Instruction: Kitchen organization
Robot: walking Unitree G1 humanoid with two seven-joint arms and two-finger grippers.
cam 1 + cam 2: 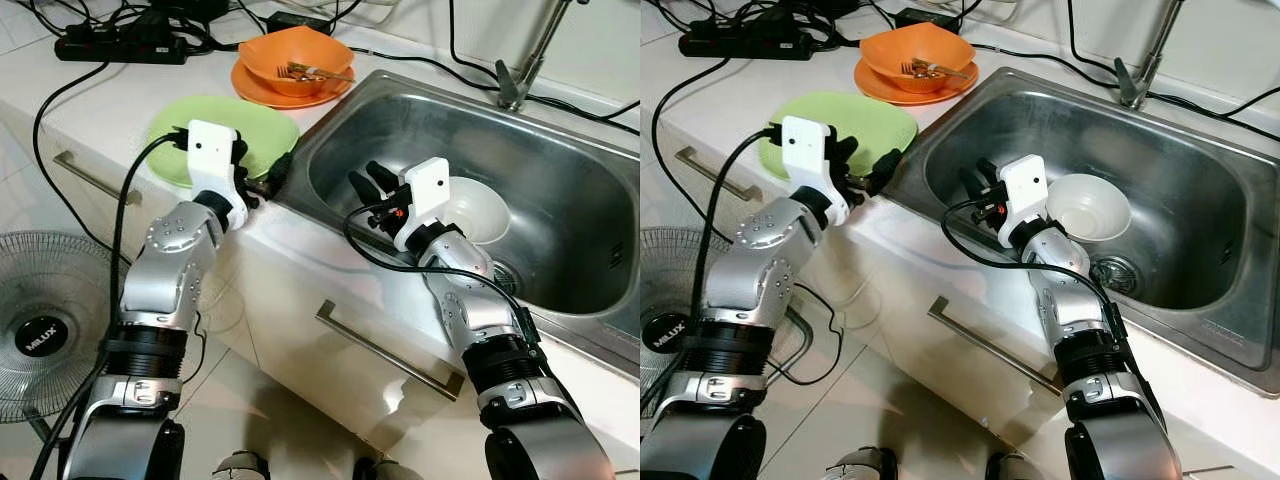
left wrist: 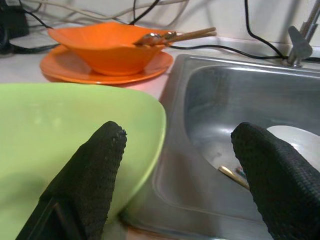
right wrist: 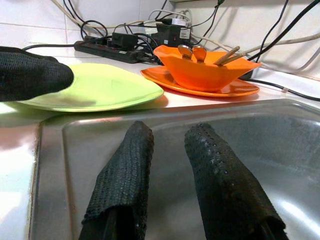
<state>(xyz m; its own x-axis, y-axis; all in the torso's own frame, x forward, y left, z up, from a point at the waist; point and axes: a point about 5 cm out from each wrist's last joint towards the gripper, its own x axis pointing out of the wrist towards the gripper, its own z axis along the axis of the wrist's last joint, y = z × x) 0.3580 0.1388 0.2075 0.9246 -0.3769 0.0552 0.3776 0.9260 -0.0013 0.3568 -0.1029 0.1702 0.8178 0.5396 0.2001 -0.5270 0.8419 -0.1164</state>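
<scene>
The fan (image 1: 45,330) hub badge on the floor reads "MILUX".

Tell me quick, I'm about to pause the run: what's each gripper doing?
Left gripper: open, holding nothing, at the green plate's rim.
Right gripper: open, holding nothing, above the sink.

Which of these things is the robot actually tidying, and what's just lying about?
Job: green plate, orange bowl holding cutlery on the orange plate, white bowl in the sink, left gripper, right gripper.

Lying about: power strip, fan, tap.
</scene>
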